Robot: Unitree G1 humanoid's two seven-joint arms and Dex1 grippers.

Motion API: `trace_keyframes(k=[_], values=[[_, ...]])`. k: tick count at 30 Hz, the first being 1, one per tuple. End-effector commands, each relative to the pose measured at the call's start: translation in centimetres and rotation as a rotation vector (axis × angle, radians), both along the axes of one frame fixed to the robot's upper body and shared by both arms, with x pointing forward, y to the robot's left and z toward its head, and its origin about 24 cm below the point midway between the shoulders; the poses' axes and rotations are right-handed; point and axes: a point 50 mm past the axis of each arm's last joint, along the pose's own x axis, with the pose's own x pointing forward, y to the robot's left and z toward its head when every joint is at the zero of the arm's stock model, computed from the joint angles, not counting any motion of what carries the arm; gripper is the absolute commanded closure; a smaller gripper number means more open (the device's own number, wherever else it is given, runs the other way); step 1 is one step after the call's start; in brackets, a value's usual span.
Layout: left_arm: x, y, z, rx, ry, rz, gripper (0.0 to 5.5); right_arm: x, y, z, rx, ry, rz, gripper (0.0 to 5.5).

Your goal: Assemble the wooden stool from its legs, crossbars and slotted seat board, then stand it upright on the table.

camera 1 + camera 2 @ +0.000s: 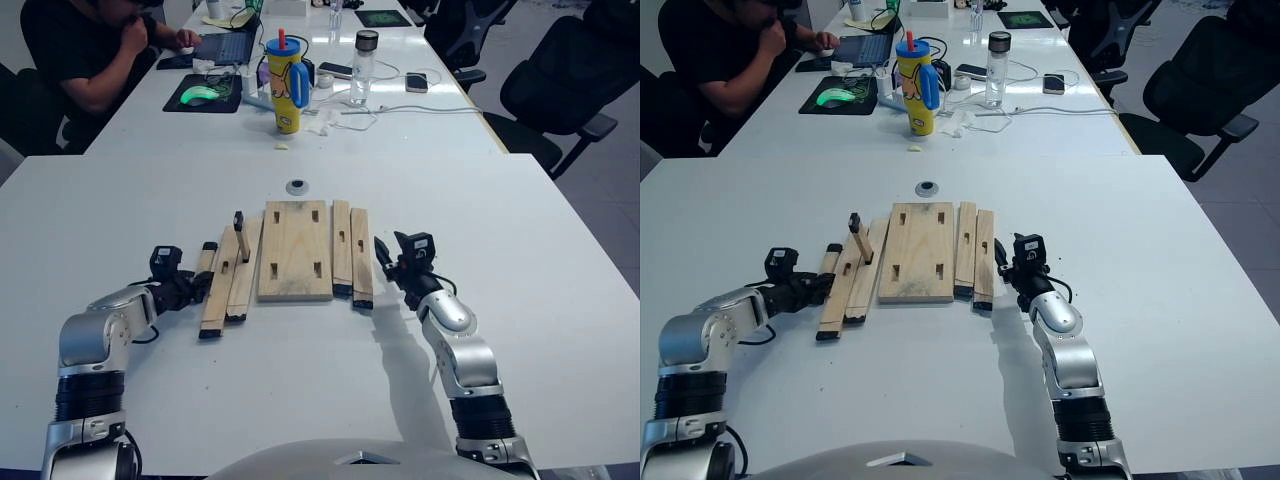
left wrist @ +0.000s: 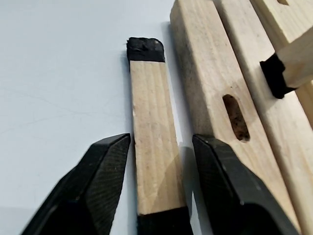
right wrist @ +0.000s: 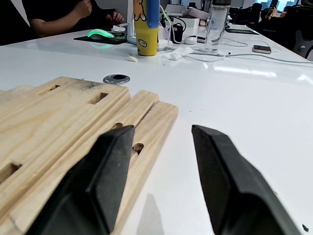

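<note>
The left gripper (image 2: pixel 161 139) and right gripper (image 3: pixel 162 129) are gaping open. The crossbar (image 2: pixel 149 98) lying between the left fingers (image 2: pixel 98 186) looks light and stiff; grab its middle.

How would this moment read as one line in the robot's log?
left pincer: open, straddling short black-tipped wooden crossbar | right pincer: open, beside rightmost wooden leg | slotted wooden seat board: flat, unassembled

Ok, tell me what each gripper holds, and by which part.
Nothing is held. The left gripper is open astride the short crossbar; the right gripper is open beside the outer leg.
</note>
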Motion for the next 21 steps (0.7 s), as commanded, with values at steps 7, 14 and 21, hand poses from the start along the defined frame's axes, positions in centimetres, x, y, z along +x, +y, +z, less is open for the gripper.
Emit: trace_keyframes(k=[7, 14, 21], values=[[0.1, 1.7, -1.4, 0.160, 0.021, 0.049, 4.18, 0.3, 0.4, 0.2, 0.004, -0.004, -0.008, 3.31], [4.9, -0.6, 5.3, 0.109, -0.445, 0.017, 4.18, 1.3, -0.2, 3.2, 0.088, -0.100, -0.031, 3.31], [5.8, -5.7, 15.9, 0.010, -0.962, -0.247, 4.18, 1.8, 1.4, 8.5, 0.431, -0.147, 0.152, 3.31]])
